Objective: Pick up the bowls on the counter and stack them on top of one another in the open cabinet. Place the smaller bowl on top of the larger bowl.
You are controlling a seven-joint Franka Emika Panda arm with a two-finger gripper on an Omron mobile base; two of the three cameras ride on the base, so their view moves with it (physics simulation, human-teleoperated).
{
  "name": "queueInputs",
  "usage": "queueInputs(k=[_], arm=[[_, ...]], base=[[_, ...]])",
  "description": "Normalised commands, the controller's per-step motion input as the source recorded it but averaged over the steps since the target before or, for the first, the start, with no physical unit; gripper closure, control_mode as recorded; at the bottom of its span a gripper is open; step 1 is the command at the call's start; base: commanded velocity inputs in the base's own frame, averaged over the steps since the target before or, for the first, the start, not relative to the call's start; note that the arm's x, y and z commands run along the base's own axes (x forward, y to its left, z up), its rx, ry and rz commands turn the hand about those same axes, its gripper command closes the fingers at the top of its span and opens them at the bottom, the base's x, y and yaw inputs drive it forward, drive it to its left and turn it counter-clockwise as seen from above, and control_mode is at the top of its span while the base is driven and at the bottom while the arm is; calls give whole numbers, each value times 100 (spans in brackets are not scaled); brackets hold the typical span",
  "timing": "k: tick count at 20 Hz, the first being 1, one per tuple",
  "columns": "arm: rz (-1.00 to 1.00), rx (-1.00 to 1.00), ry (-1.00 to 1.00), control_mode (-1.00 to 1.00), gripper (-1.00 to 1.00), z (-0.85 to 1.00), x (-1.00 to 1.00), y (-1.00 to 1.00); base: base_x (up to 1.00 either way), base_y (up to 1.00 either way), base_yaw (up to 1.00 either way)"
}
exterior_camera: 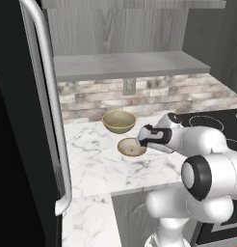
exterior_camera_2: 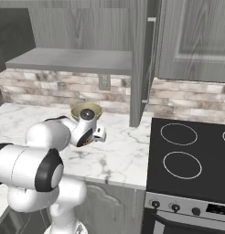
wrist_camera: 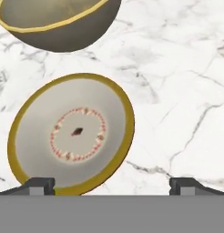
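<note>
The smaller bowl (wrist_camera: pixel 70 134) sits on the marble bench (exterior_camera: pixel 101 159), just near of the larger bowl (exterior_camera: pixel 119 121). The gripper (wrist_camera: pixel 111 186) hangs over the smaller bowl's right rim, jaws wide apart and holding nothing.

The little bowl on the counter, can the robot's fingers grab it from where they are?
Probably yes. The fingers are spread wide, low over the smaller bowl, with nothing between. One tip sits at its rim, the other over bare counter. The larger bowl stands apart behind it.
</note>
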Motion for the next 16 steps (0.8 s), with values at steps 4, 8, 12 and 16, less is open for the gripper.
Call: queueInputs(k=[4,8,12,16], arm=[[0,0,0,-100,-100,-14,15,-2],[0,0,4,-100,-100,-5,3,0],[0,0,5,-100,-100,-18,17,0],[-1,1,5,-100,-100,-20,26,4]], base=[[0,0,0],[0,0,0],[0,0,0],[0,0,0]])
